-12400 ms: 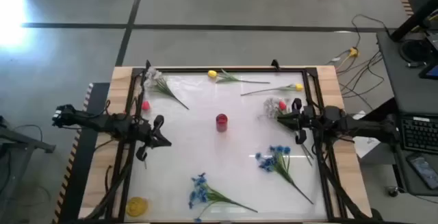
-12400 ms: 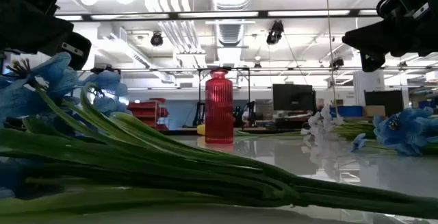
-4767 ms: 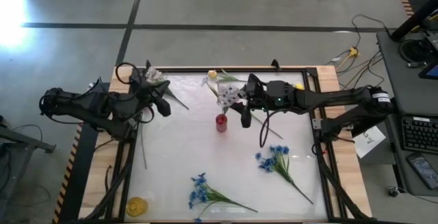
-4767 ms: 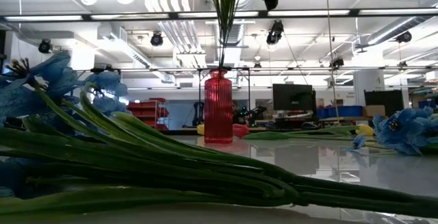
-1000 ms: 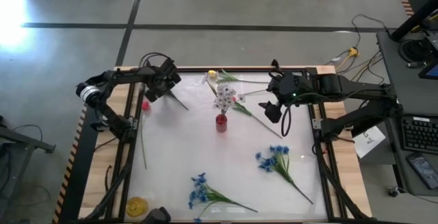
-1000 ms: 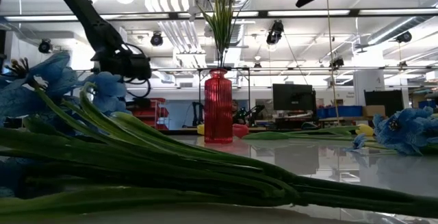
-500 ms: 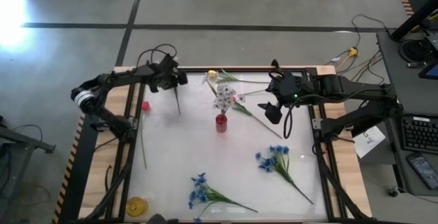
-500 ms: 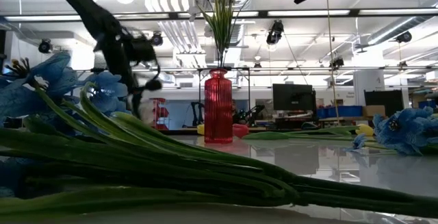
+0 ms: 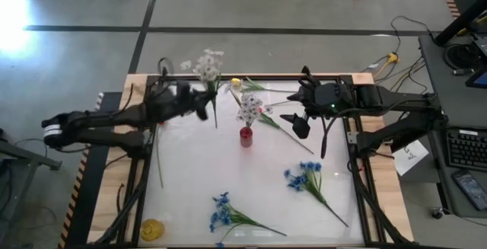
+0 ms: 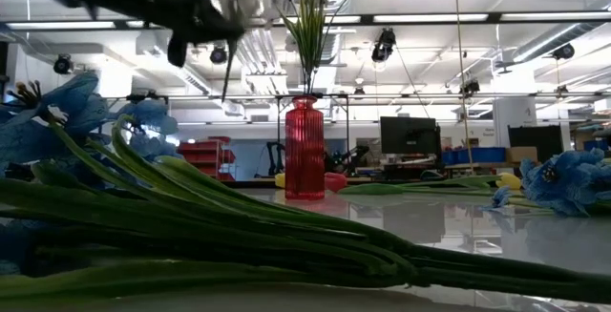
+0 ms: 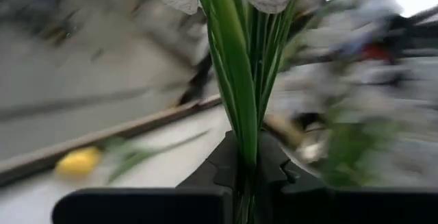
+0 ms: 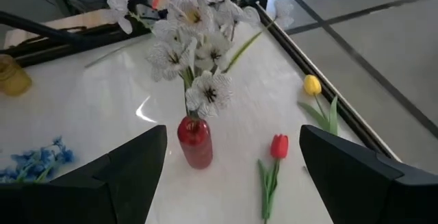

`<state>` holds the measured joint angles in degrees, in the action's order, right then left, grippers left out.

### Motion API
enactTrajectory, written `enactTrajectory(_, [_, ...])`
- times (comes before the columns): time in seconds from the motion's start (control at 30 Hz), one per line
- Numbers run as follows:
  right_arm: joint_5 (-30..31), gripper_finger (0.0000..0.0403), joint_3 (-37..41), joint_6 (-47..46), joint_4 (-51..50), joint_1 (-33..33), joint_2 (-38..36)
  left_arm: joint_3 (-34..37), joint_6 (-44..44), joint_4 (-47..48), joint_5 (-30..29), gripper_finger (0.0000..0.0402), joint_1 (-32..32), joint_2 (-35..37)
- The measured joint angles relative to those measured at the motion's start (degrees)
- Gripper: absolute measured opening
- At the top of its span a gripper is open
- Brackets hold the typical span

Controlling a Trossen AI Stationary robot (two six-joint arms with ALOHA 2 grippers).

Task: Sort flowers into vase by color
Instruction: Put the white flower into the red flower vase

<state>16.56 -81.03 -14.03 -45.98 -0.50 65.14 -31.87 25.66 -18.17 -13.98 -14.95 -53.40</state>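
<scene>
Overhead looks straight down; low camera sits at tabletop level; both share the red vase (image 9: 246, 136)

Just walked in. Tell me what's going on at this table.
The left claw is shut on a white spray, carrying it above the table toward the red vase, which already holds one white spray. The right claw hovers open past the vase. Tulips and blue flowers lie unsorted.

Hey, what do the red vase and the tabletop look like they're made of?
The red vase looks like translucent ribbed glass or clear plastic: light passes through it and vertical ridges run down its body. The tabletop looks like a smooth, glossy white panel, perhaps laminate or acrylic, since it mirrors the ceiling lights and flowers. Neither material can be told for sure.
</scene>
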Motion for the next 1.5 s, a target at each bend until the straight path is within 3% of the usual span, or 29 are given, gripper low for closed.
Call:
enactTrajectory(0.2, [0.0,0.0325,-0.7,3.6,0.0,0.0,0.0,10.1,-13.3,-19.1,-0.3,0.0000,9.2,6.1])
enactTrajectory(0.4, [0.0,0.0325,-0.8,7.8,0.1,0.0,0.0,9.1,-19.1,-17.2,-0.5,0.0000,15.3,5.5])
enactTrajectory(0.57, [0.0,0.0325,-1.2,11.0,5.3,0.0,-0.1,8.9,-25.5,-26.2,1.1,0.0000,19.7,3.3])
enactTrajectory(0.77, [0.0,0.0325,-2.9,19.7,11.2,0.0,-0.2,9.7,-34.1,-38.9,0.2,0.0000,20.3,-4.5])
enactTrajectory(1.1, [0.6,0.0325,-5.9,18.6,10.7,0.0,-0.2,4.3,-36.0,-56.6,2.0,0.0000,18.8,-23.4])
enactTrajectory(1.3, [0.2,0.0324,-5.9,16.2,9.3,0.0,-0.2,-0.6,-36.0,-56.6,2.7,0.0000,17.1,-30.4])
enactTrajectory(1.5, [-1.7,0.0325,-5.9,13.5,8.2,0.0,-0.2,-0.1,-35.0,-56.6,1.3,0.0000,15.7,-33.2])
